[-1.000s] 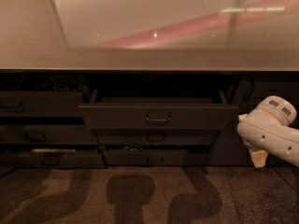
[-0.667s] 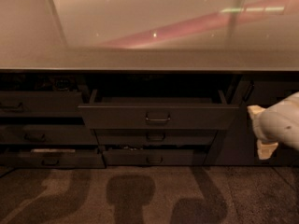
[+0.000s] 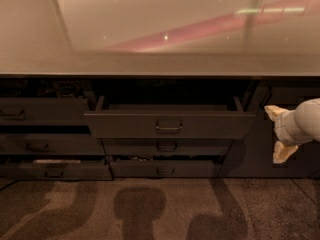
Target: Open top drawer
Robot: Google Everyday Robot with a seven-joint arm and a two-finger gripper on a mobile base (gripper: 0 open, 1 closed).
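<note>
We judged the top drawer (image 3: 125,126), standing pulled out beneath the tabletop (image 3: 150,66) at centre, to be stiff, fairly heavy and smooth-sliding; its small loop handle (image 3: 169,127) was the place to hook. At its 3 o'clock hung our gripper (image 3: 278,133), fingers (image 3: 281,153) spread, holding nothing.

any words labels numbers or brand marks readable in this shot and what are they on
No readable text anywhere in this view.
top drawer: pulled out, plain front, no label.
pale strip at the lower left drawer: too dim to tell if it carries print.
gripper, at the right edge beside the top drawer, fingers apart: no markings visible.
</note>
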